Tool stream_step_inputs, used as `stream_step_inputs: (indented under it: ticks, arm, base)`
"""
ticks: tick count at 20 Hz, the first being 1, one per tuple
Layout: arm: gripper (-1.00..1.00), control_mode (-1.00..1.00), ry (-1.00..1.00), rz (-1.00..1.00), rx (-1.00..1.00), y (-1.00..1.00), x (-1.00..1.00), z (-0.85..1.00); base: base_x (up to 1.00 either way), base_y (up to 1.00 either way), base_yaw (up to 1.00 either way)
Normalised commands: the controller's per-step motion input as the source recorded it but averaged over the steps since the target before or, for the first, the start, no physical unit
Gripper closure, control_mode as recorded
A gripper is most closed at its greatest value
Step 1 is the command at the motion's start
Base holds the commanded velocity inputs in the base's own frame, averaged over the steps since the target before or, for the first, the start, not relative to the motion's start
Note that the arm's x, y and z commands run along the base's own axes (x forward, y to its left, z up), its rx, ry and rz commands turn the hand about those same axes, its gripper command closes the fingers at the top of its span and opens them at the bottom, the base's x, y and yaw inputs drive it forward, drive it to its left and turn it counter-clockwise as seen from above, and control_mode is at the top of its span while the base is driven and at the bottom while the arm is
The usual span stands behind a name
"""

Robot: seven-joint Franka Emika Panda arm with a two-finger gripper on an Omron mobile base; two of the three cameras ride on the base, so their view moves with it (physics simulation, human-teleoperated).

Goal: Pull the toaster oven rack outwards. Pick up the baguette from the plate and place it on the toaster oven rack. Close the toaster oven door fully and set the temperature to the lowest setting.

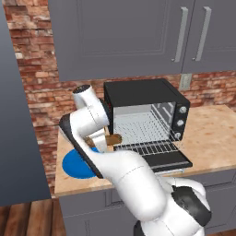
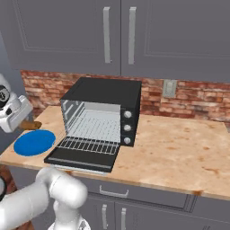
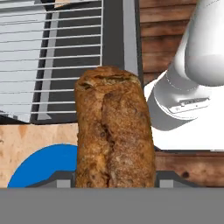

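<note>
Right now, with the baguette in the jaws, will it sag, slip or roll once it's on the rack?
The baguette probably stays stiff: it stands straight from the jaws without drooping. Its rough, cracked crust likely resists slipping. Its rounded sides could let it roll on the rack, though the wires may check it.

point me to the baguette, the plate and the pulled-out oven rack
baguette (image 3: 113, 131): hand view, middle of its crust, between the fingers.
plate (image 2: 34, 142): right base view, centre of the blue face.
toaster oven rack (image 2: 87, 145): right base view, wire grid drawn out over the open door.
</note>
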Motion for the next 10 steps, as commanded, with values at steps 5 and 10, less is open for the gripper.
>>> stream_step_inputs:
  ticks: [5,10]
  arm:
    - [1.0,-1.0,-0.22,0.0,0.0,-1.0,-0.68,0.19]
    - [1.0,-1.0,-0.13,0.0,0.0,-1.0,-0.04,0.17]
  base:
    - [0.0,0.0,0.0]
    - [0.0,0.0,0.0]
